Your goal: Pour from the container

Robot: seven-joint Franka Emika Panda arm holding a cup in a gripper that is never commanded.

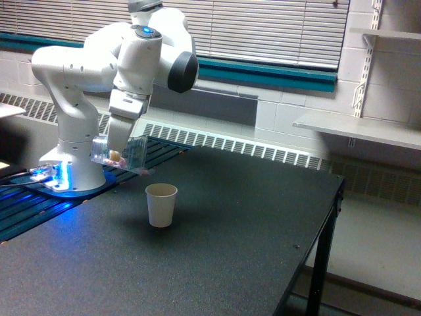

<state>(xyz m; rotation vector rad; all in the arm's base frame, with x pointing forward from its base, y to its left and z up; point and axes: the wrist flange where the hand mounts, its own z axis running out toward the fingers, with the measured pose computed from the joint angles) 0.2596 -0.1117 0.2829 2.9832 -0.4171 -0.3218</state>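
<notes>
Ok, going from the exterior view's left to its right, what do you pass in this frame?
White robot base with blue glow → tilted clear plastic cup held in the gripper → upright white paper cup on the black table → grey wall shelf.

The white arm (pixel 85 66) rises from its base (pixel 66 178) at the exterior view's nine o'clock, bends over at the shoulder toward twelve, then drops its forearm (pixel 135 66) toward six. The wrist angles slightly toward seven. The gripper (pixel 117 153) hangs low, its fingers closed around the cup (pixel 125 157), which is tipped on its side, mouth toward three o'clock.
</notes>
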